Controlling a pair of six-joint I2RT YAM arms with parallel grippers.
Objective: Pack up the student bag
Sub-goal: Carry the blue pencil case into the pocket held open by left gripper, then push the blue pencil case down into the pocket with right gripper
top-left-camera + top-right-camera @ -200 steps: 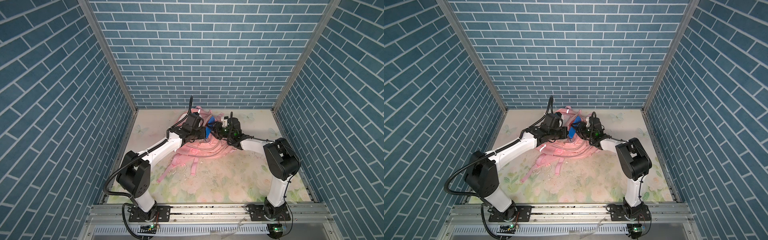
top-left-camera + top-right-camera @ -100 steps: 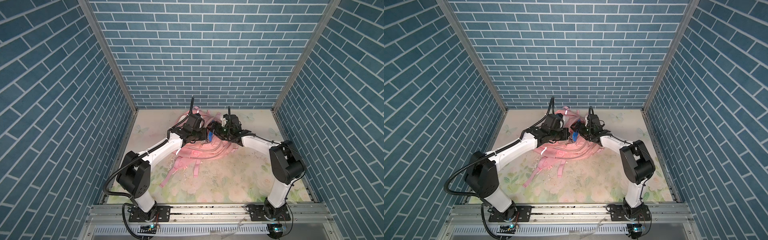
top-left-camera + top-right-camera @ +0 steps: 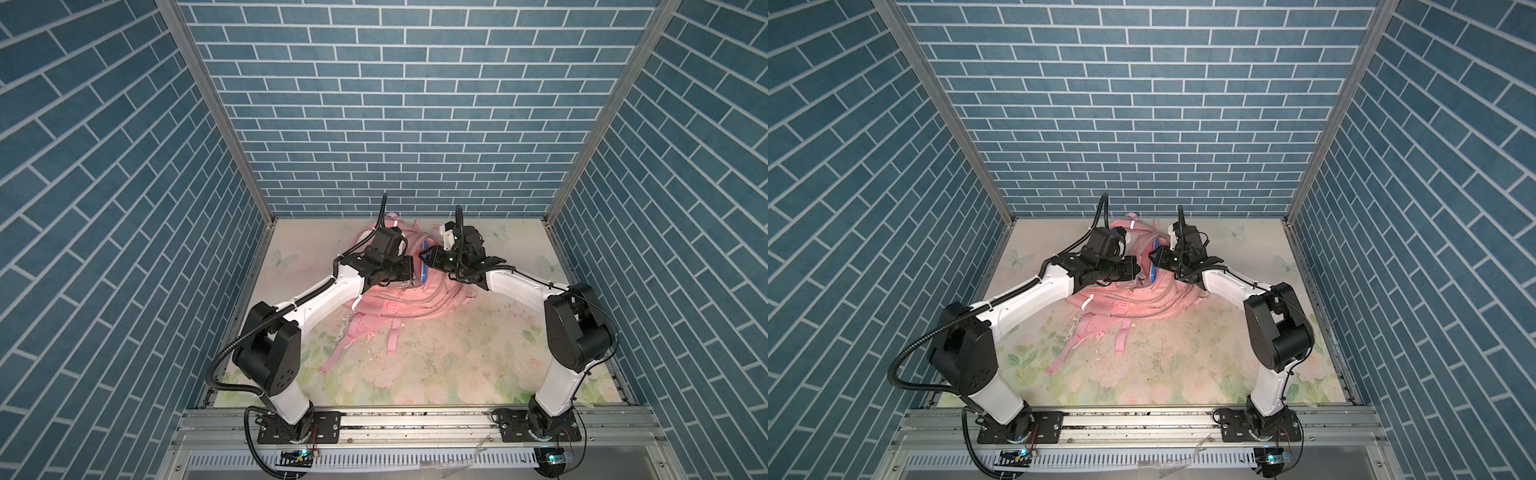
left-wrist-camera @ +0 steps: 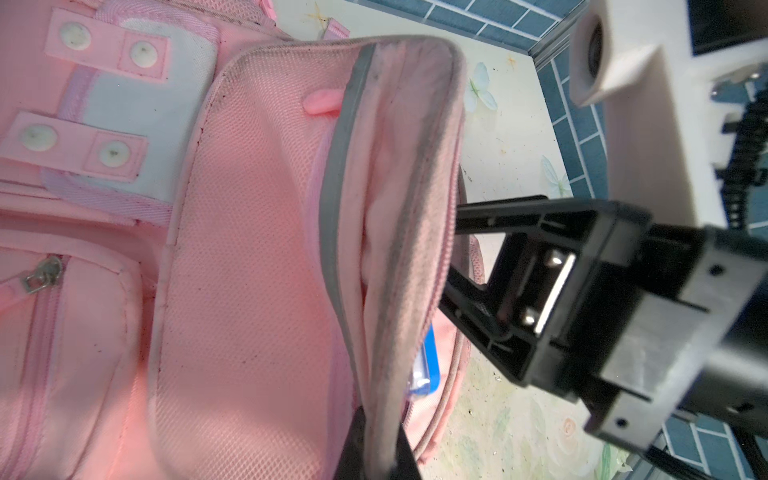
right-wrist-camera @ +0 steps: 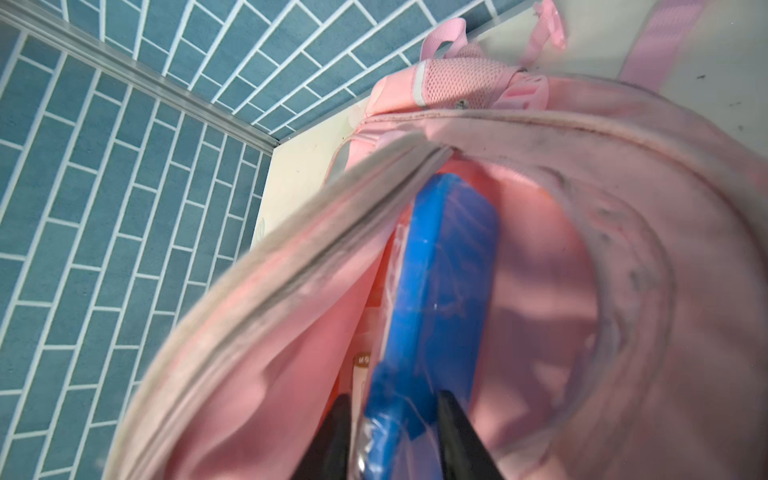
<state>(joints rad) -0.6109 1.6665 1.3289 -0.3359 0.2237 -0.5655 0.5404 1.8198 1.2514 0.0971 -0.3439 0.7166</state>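
The pink student bag (image 3: 399, 299) (image 3: 1133, 307) lies at the back middle of the table, its mouth held open. My left gripper (image 4: 378, 432) (image 3: 409, 268) is shut on the grey zip rim (image 4: 399, 249) of the bag's mouth and holds it up. A flat blue pack in clear wrap (image 5: 444, 270) (image 3: 424, 266) (image 4: 430, 365) stands on edge inside the opening. My right gripper (image 5: 395, 415) (image 3: 1152, 259) is closing on its near end, one finger on each face. Something orange (image 5: 374, 291) shows beside the pack in the bag.
The bag's pink straps (image 3: 353, 349) trail toward the front over the floral mat (image 3: 457, 365), which is strewn with crumbs. Blue brick walls (image 3: 399, 124) close in the back and both sides. A metal rail (image 3: 415, 424) runs along the front.
My right gripper has turned over the bag's mouth, and the blue pack has gone from sticking out to standing on edge inside. The left gripper still holds the rim.
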